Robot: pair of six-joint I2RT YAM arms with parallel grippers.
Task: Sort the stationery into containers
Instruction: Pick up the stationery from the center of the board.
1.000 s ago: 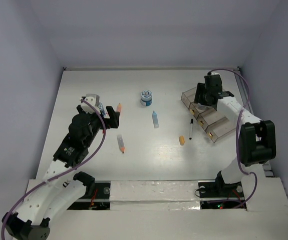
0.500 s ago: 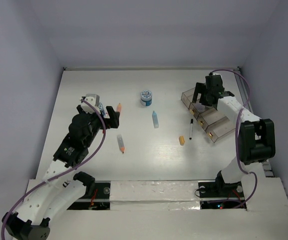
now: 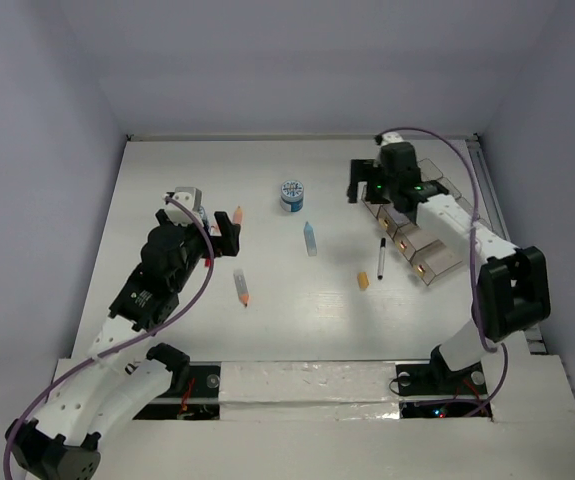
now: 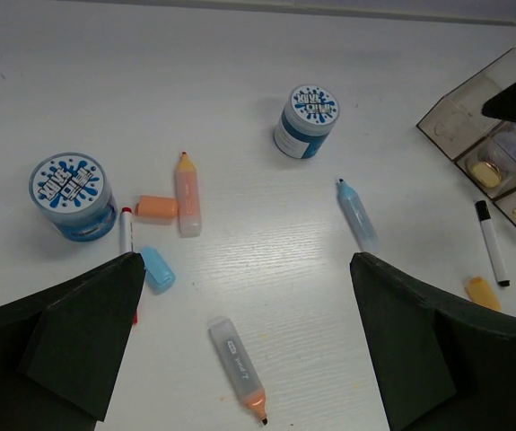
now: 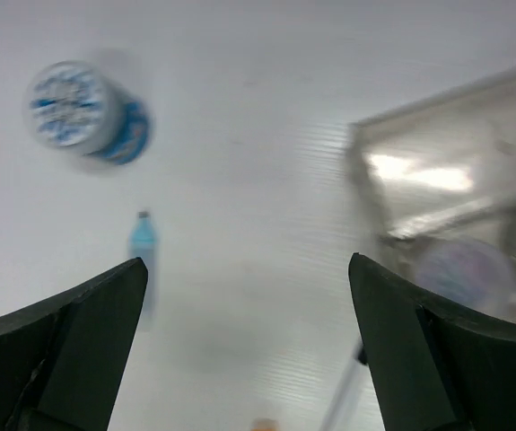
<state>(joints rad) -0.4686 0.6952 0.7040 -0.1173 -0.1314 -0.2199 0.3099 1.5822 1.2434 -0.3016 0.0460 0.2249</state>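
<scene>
The left pincer point(image 4: 247, 269) hangs over the left half of the desk point(image 3: 167, 160) with its fingers spread wide and nothing between them. The right pincer point(image 5: 247, 265), likewise spread and holding nothing, hovers at the far-left corner of the clear divided tray point(image 3: 437, 262), which sits on the right side of the desk.

Most of the stationery lies loose on the desk:
- One blue-lidded jar point(image 4: 307, 119) stands upright near the far middle.
- A second blue-lidded jar point(image 4: 71, 193) stands far to the left.
- Beside the second jar are a pencil-shaped orange marker point(image 4: 187, 192), an orange cap point(image 4: 157, 207) touching it, a light-blue cap point(image 4: 158, 268) and a thin red-tipped pen point(image 4: 126, 233).
- A light-blue marker point(image 3: 310, 239) lies in the middle.
- Another orange marker point(image 3: 241, 287) lies nearer, to the left.
- The thin black pen point(image 3: 381, 258) and the tiny orange stub point(image 3: 363, 281) lie just left of the tray.
</scene>
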